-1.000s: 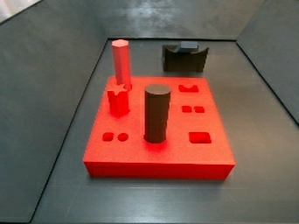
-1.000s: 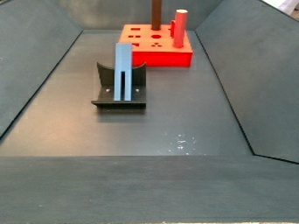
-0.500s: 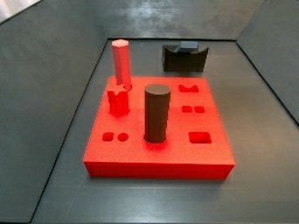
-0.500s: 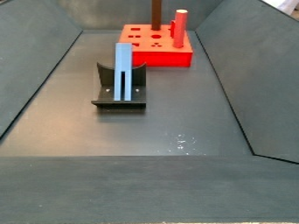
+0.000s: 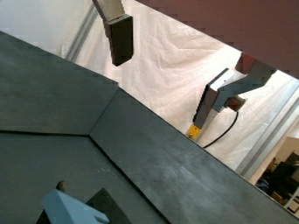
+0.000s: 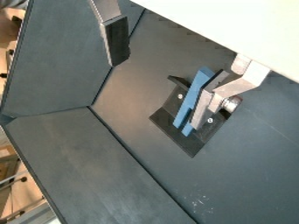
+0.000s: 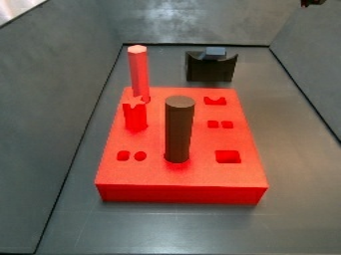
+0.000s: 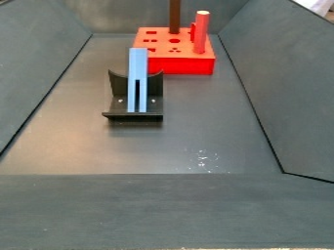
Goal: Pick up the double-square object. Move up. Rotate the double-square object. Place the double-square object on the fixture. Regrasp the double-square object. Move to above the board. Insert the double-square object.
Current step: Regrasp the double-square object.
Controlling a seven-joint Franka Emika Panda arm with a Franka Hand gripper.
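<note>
The double-square object (image 8: 137, 81) already leans at a slant in the fixture (image 8: 133, 109), mid-surface, short of the board (image 8: 175, 54) at the far edge. The pincer (image 6: 176, 66) hovers above, fingers apart and empty; regrasp and insertion remain.

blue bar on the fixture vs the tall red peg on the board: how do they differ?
Colour: the double-square object is blue-grey, the red peg red. Support: the bar rests in the fixture on the floor, the peg on the board. Shape: the bar looks flat-faced and stepped, the peg faceted. The bar leans at a slant, the peg stands upright, both untouched; the gripper is open, above the bar.
</note>
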